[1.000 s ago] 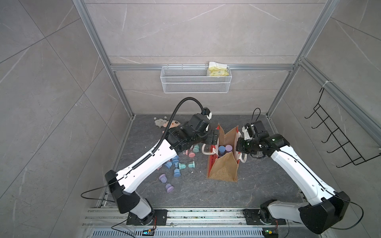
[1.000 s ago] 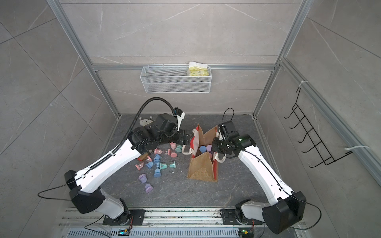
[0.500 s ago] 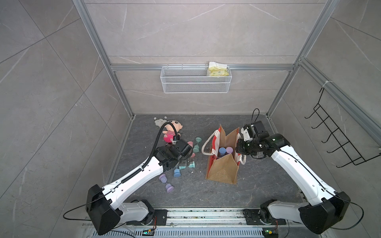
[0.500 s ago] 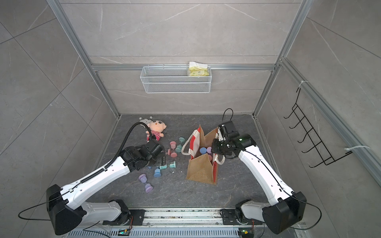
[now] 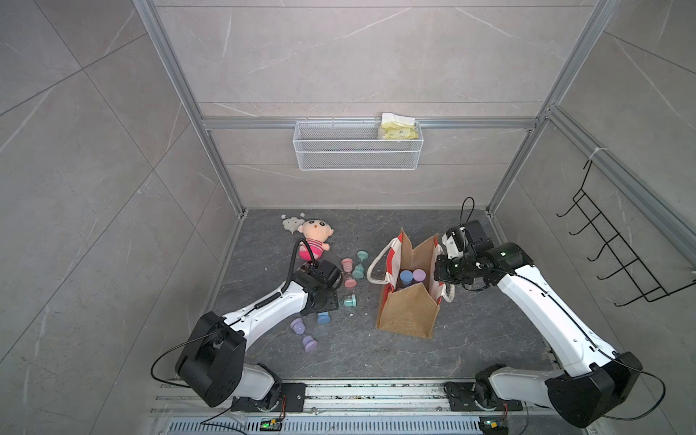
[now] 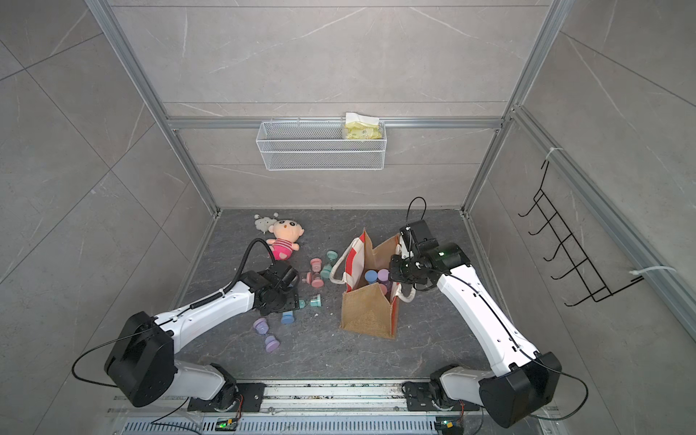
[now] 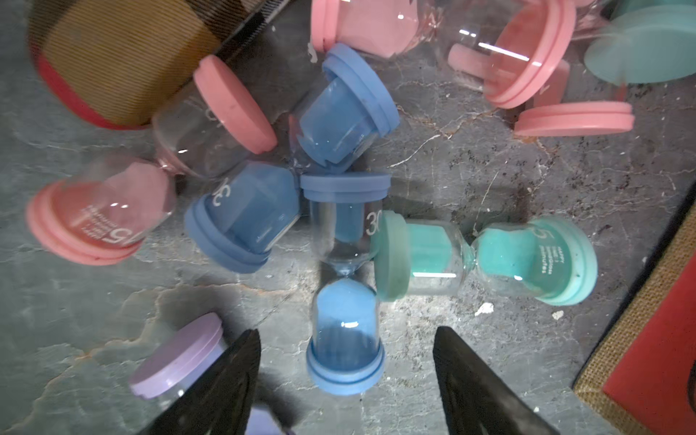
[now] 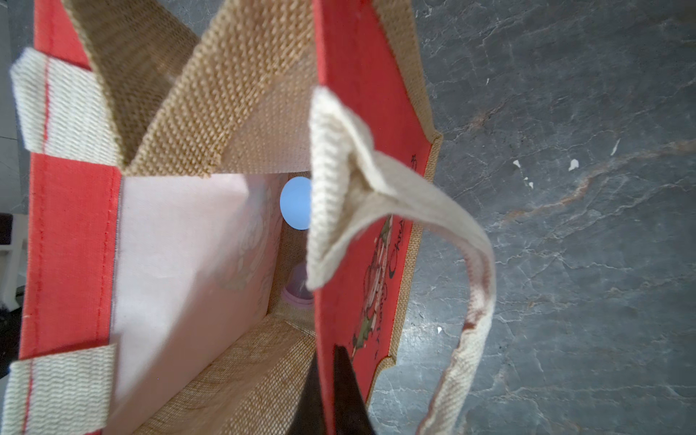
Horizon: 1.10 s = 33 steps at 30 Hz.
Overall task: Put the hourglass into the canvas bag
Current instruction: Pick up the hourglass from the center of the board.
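L gripper [image 7: 346,331] dropped over blue hourglass [image 7: 344,297] (jaws apart).

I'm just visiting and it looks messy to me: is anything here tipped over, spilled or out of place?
Yes. The loose hourglasses lie on their sides in a jumble, some touching, on the floor beside the upright canvas bag. Small white specks are scattered on the floor among them.

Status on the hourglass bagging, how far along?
Done: a blue-capped hourglass and a purple-capped one sit inside the canvas bag. In hand: right gripper pinches the bag's red panel; left gripper is open over a blue hourglass, nothing held. Left: that one plus the other hourglasses on the floor.
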Each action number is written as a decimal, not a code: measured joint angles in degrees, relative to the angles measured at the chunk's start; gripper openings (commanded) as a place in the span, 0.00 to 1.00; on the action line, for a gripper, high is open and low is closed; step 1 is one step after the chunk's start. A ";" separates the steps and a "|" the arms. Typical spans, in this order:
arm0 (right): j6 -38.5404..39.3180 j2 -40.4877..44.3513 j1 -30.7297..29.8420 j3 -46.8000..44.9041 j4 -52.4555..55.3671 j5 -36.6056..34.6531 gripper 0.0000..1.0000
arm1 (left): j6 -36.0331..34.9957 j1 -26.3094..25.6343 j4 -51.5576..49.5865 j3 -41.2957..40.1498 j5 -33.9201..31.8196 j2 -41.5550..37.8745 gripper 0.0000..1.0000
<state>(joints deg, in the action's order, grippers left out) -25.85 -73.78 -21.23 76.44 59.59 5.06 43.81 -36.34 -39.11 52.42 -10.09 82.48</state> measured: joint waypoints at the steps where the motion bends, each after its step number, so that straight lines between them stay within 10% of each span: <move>1: 0.00 0.00 0.00 0.04 0.20 -0.17 0.00 | 0.42 0.00 0.92 -0.07 0.35 1.09 0.70; 33: -0.02 -0.92 0.00 0.04 0.15 -1.88 0.00 | 3.41 -0.33 5.16 -5.09 4.20 6.36 0.34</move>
<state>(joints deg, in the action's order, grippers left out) -25.87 -74.70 -21.23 76.49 59.75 3.18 47.22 -36.67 -33.95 47.33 -5.89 88.84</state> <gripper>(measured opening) 0.042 0.466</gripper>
